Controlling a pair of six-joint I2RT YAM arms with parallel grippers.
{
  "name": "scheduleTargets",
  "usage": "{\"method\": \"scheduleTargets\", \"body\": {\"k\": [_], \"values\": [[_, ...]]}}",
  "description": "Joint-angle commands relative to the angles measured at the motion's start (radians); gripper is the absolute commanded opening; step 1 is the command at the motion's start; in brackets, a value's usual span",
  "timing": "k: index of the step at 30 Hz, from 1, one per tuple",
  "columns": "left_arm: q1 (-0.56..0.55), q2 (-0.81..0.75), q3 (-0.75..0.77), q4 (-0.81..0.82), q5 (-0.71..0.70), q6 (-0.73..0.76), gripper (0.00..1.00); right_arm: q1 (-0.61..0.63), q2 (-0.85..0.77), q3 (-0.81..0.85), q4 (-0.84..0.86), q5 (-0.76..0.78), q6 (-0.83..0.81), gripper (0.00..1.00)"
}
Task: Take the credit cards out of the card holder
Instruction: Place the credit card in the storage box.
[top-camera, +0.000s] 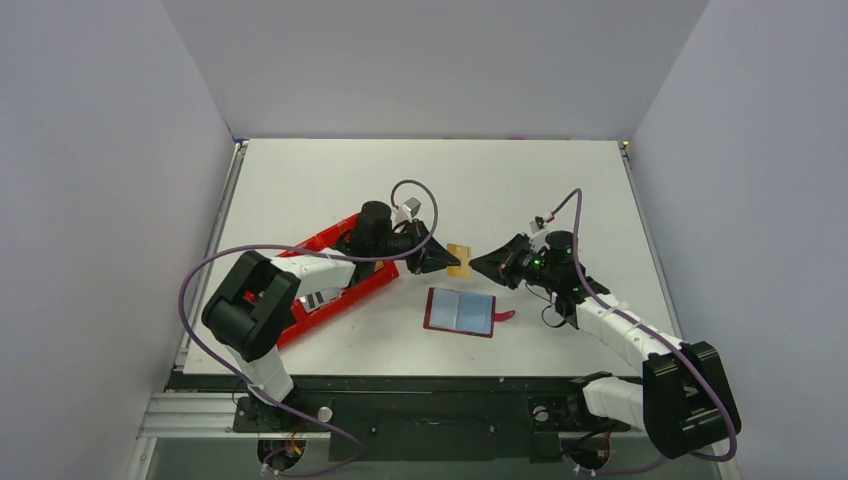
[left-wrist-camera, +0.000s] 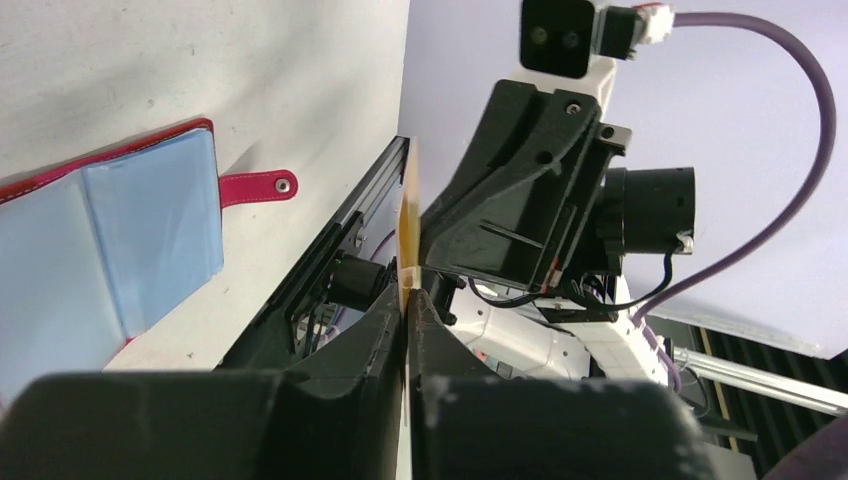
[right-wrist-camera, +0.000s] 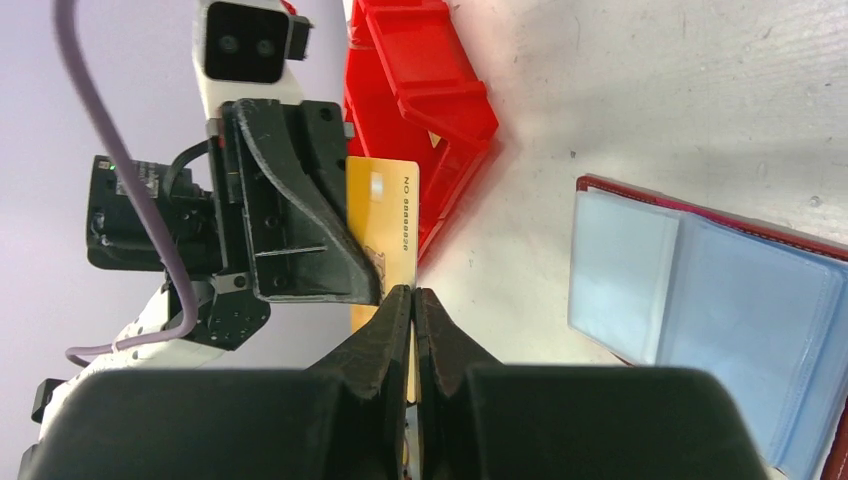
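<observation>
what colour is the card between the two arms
The card is tan-gold, clearest in the right wrist view.

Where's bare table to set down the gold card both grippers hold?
Bare: the far table beyond both arms, and the near strip between red tray and card holder. Crowded: the middle, where left gripper and right gripper meet on the gold card.

gold credit card (top-camera: 459, 259) in air; dark red card holder (top-camera: 460, 311) open flat, pale blue inside up
</observation>
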Motion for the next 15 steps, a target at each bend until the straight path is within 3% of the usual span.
{"method": "scheduleTargets", "body": {"k": [1, 4, 5, 6, 8, 10, 15], "values": [[0.005, -0.024, -0.013, 0.132, 0.023, -0.041, 0.00, 0.018, 0.004, 0.000, 0.018, 0.002, -0.032, 0.00], [0.005, -0.029, -0.015, 0.124, 0.020, -0.039, 0.00, 0.024, 0.000, 0.017, -0.049, 0.020, -0.066, 0.02], [0.005, -0.033, -0.013, 0.114, 0.017, -0.032, 0.00, 0.025, -0.004, 0.029, -0.069, 0.025, -0.091, 0.09], [0.005, -0.037, -0.012, 0.084, 0.014, -0.015, 0.00, 0.028, -0.006, 0.037, -0.118, 0.040, -0.105, 0.25], [0.007, -0.049, -0.002, 0.019, 0.003, 0.024, 0.00, 0.031, -0.028, 0.071, -0.213, 0.084, -0.159, 0.43], [0.013, -0.068, 0.013, -0.068, -0.013, 0.077, 0.00, 0.032, -0.067, 0.127, -0.335, 0.141, -0.244, 0.52], [0.047, -0.141, 0.088, -0.378, -0.116, 0.298, 0.00, 0.030, -0.119, 0.194, -0.537, 0.310, -0.337, 0.57]]}}
